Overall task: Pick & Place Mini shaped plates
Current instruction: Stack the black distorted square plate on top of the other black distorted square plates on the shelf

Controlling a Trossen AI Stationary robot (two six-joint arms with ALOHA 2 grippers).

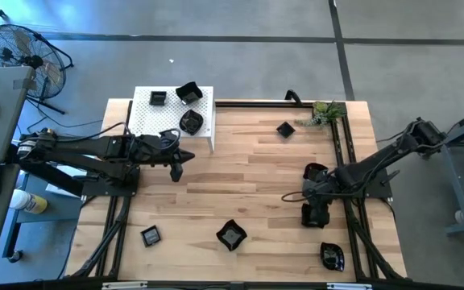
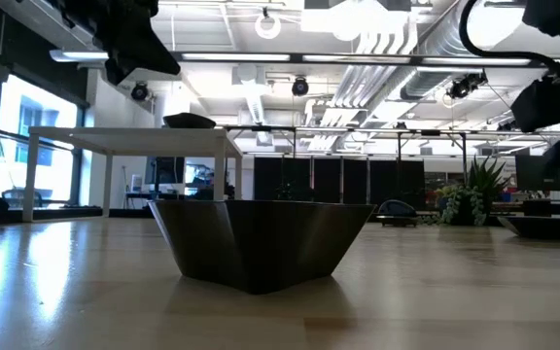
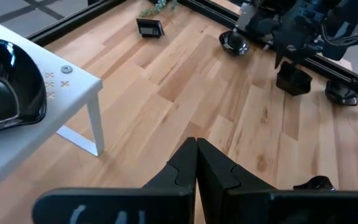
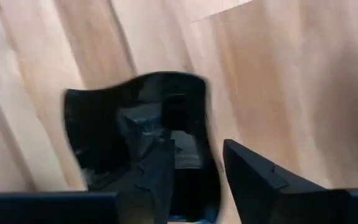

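The right tool stood low over a plate near the right edge of the surface. Its fingers were apart, one inside the plate and one outside its wall, so it straddled the rim but I judge it had not closed on it. The risk here was a slip: the plate is glossy and its wall slopes, so a closing tool could push it sideways or tip it instead of holding it. A shallow bite on the rim could also let it drop during the lift.

At the near edge lay three more plates, none of which I could see to hold anything: a square plate toward the left, an angular plate in the middle, and a plate by the right corner.

The left tool waited closed and empty, just beside the stand, over the left part of the surface.

Farther on, a small plate lay near the far edge, beside the sprig in the far right corner. The stand at the far left corner carried three plates, and whether they held anything I could not tell.
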